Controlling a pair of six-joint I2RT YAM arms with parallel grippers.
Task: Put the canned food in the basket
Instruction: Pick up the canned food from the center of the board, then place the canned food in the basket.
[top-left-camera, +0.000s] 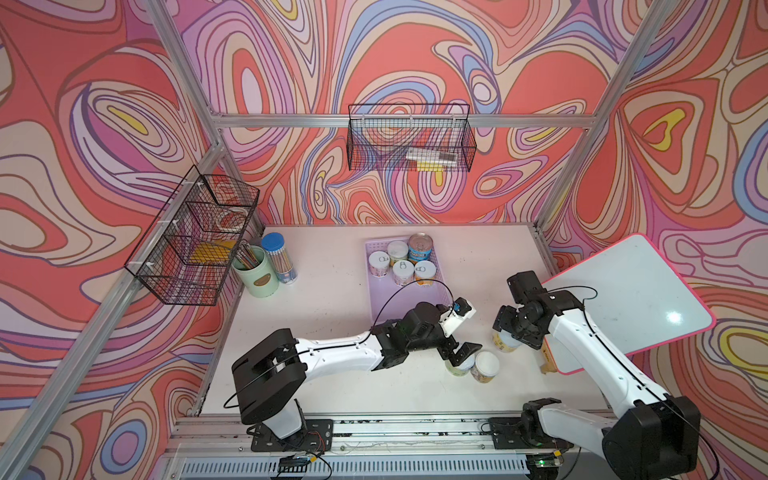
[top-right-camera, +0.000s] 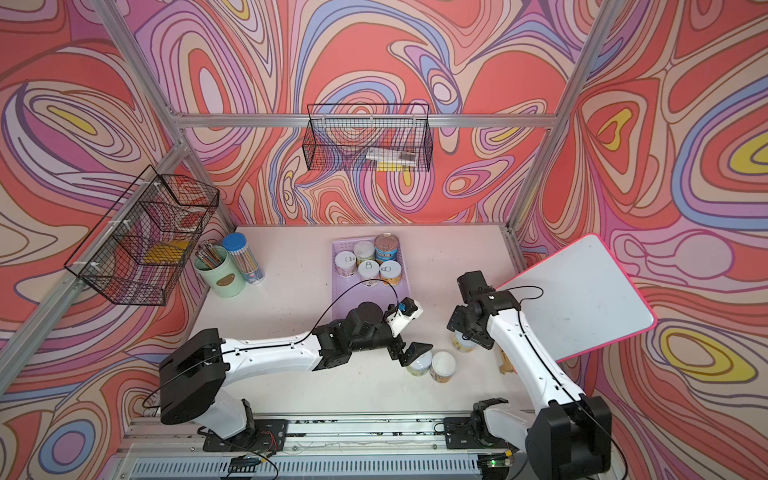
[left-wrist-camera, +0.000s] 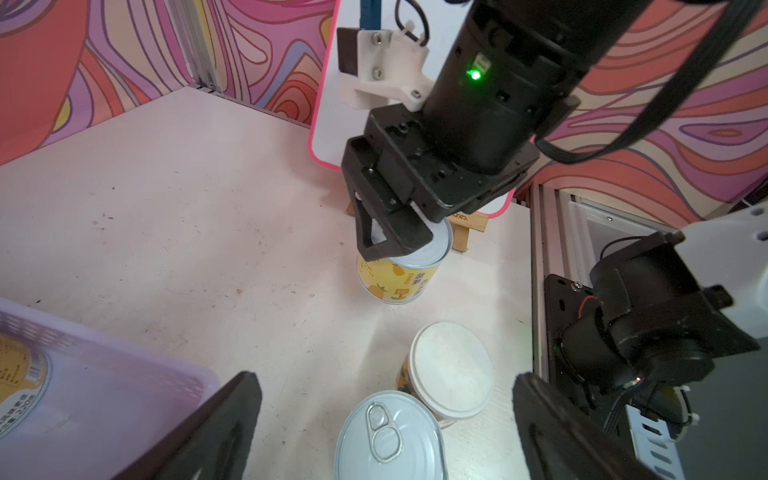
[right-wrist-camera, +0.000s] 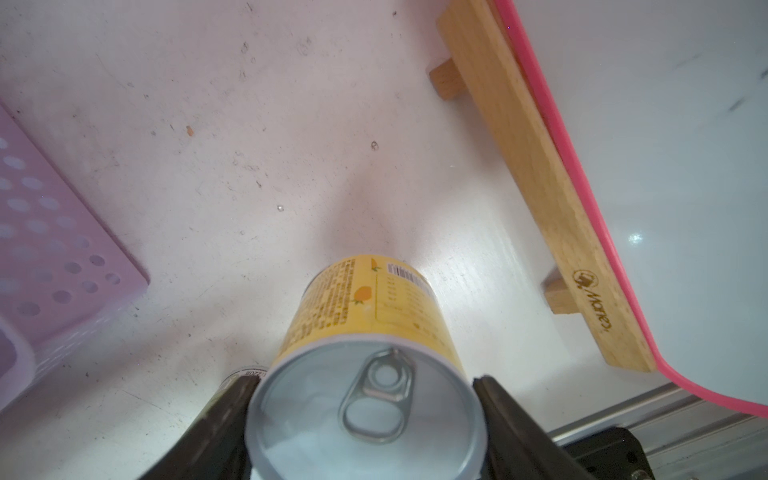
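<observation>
Five cans in, three still out.
The right gripper (right-wrist-camera: 365, 399) pinches a yellow can (right-wrist-camera: 365, 307) by its top, low in the wrist frame. The left gripper (left-wrist-camera: 384, 399) is spread wide over a tab can (left-wrist-camera: 388, 440), just beside a plain-topped one (left-wrist-camera: 451, 370). Five cans (top-left-camera: 403, 270) crowd the far end of the basket (top-left-camera: 415, 303), upper centre of a top view. They are mostly short, white-lidded and fruit-labelled, with one taller and blue.

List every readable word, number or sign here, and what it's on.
"Maner" (roughly), beside a logo: on the wooden stand.
"220g" (apparently): on the label of a can in the lilac basket.
Too small to read: print and barcode on the yellow can.
Blurred: lettering on the blue-and-yellow can.
</observation>
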